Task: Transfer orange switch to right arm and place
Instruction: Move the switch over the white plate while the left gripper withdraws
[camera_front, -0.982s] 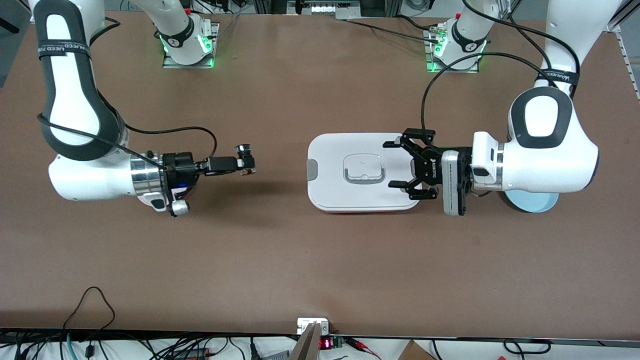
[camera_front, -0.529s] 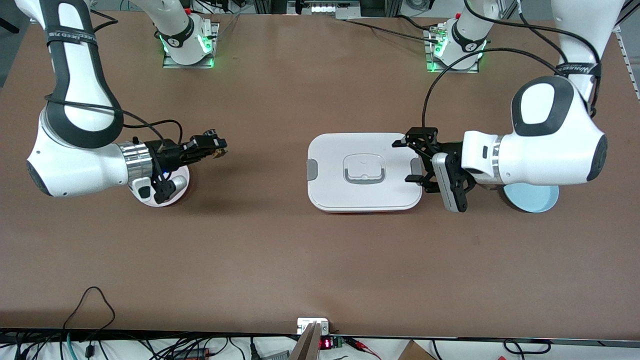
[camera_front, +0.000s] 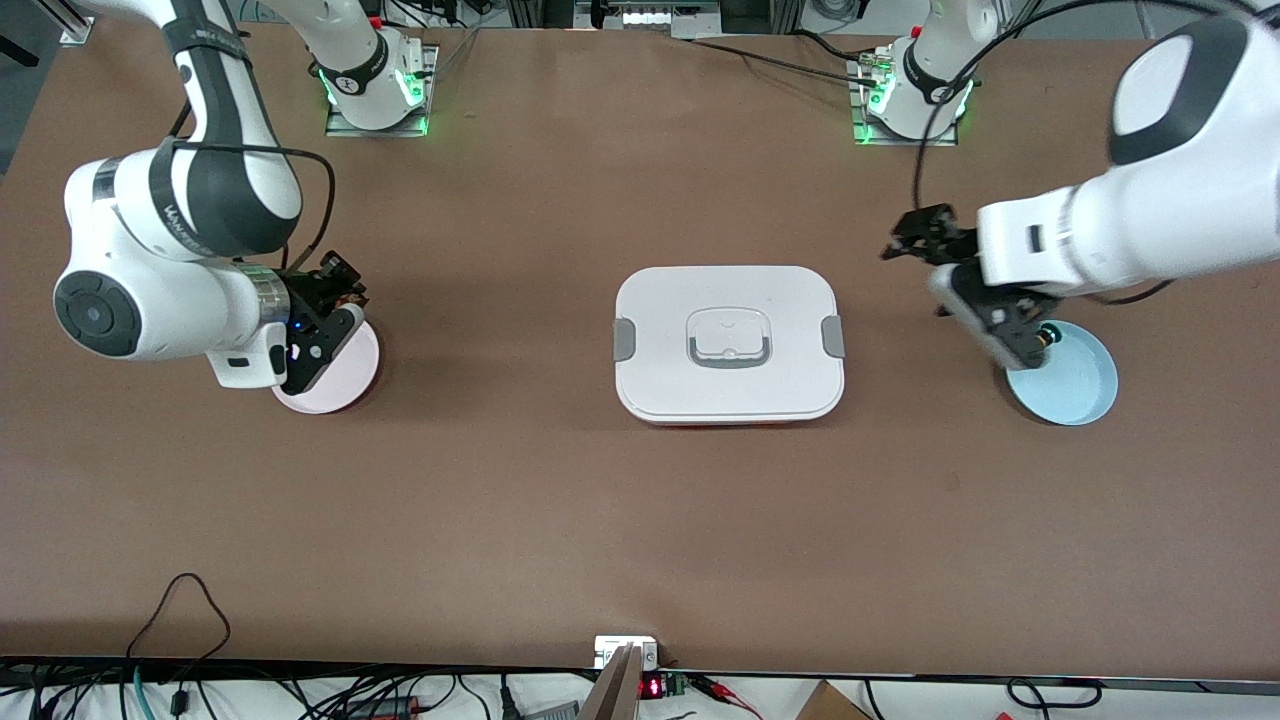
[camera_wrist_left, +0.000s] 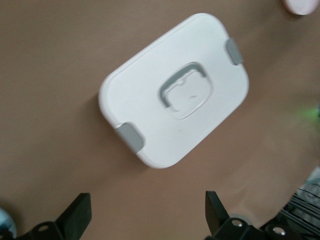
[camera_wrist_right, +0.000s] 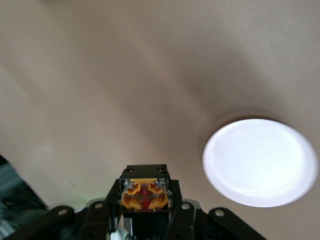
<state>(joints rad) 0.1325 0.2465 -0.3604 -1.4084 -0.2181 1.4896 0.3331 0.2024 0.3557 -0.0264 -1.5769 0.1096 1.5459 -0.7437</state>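
Observation:
My right gripper (camera_front: 343, 280) is shut on the orange switch (camera_wrist_right: 145, 194). The switch's black body and tan-orange base show between the slim fingers in the right wrist view. The gripper hangs over the table by the edge of a pale pink plate (camera_front: 335, 372), which looks white in the right wrist view (camera_wrist_right: 260, 162). In the front view the switch is mostly hidden by the fingers. My left gripper (camera_front: 920, 262) is open and empty. It is up in the air between the white box and a blue plate (camera_front: 1075, 390). Its black fingertips (camera_wrist_left: 77, 217) stand wide apart.
A white lidded box (camera_front: 728, 342) with grey clips and a handle sits mid-table, and it also shows in the left wrist view (camera_wrist_left: 175, 90). A small dark thing with a green spot (camera_front: 1046, 335) sits at the blue plate's edge under the left wrist. Cables hang along the table's near edge.
My right arm has swung back toward its end of the table with the switch and now hangs by the pink plate. My left gripper has pulled away from the box toward the blue plate.

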